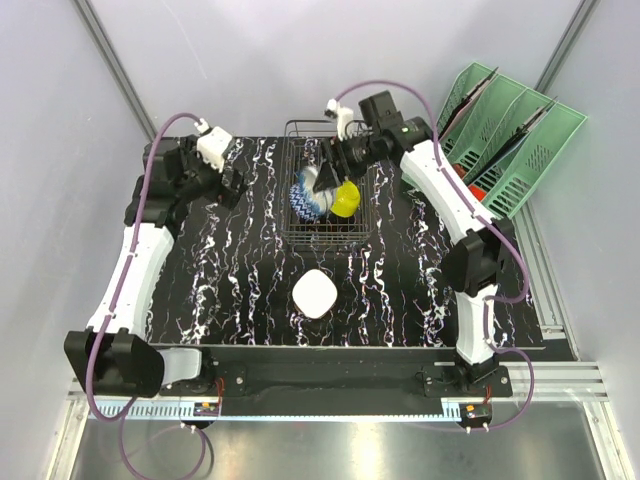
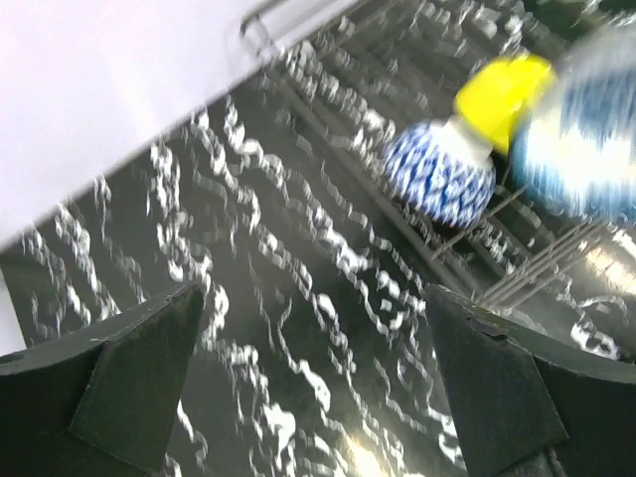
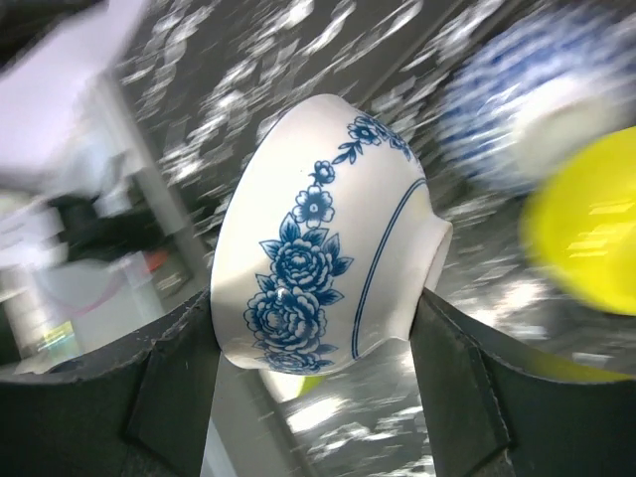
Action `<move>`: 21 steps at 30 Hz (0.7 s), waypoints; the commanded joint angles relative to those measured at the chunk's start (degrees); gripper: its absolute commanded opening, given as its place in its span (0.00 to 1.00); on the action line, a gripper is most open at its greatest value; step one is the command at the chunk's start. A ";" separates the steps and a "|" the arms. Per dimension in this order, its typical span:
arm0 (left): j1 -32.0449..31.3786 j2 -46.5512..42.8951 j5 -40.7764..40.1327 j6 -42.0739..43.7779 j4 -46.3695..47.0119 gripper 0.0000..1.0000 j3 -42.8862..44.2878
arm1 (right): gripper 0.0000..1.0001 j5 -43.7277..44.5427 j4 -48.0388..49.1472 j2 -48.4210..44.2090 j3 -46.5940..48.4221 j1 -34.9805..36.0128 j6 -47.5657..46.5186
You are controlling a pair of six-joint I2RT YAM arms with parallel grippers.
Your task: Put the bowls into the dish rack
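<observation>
The dark wire dish rack (image 1: 326,236) stands at the back middle of the table. In it lie a blue-patterned bowl (image 1: 308,203) and a yellow bowl (image 1: 347,197). My right gripper (image 1: 325,178) is over the rack, shut on a white bowl with blue flowers (image 3: 328,238), held on its side between both fingers. The right wrist view also shows the blue-patterned bowl (image 3: 517,99) and the yellow bowl (image 3: 586,229). A plain white bowl (image 1: 316,296) sits upside down on the table in front of the rack. My left gripper (image 1: 237,188) is open and empty, left of the rack.
A mint-green slotted organizer (image 1: 505,140) stands at the back right. The left wrist view shows the rack's wire edge (image 2: 497,258), the blue-patterned bowl (image 2: 437,174) and the yellow bowl (image 2: 502,89). The mat is black with white marbling (image 1: 230,290).
</observation>
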 commanded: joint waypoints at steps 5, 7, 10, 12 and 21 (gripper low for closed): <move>1.37 -5.81 4.27 3.23 -4.72 0.99 -9.92 | 0.00 32.81 3.34 1.58 11.74 0.62 -12.06; 1.37 -6.78 8.22 5.00 -6.90 0.99 -11.42 | 0.00 37.57 5.27 3.76 13.41 0.62 -15.14; 1.29 -8.45 12.27 8.60 -10.07 0.99 -13.53 | 0.00 42.14 7.82 7.36 15.78 0.79 -18.31; 1.29 -9.51 14.63 11.32 -11.57 0.99 -14.50 | 0.00 44.86 9.49 10.26 17.89 0.71 -20.15; 1.29 -10.39 18.87 15.38 -17.82 0.99 -17.40 | 0.00 52.69 17.23 22.39 26.32 0.97 -28.41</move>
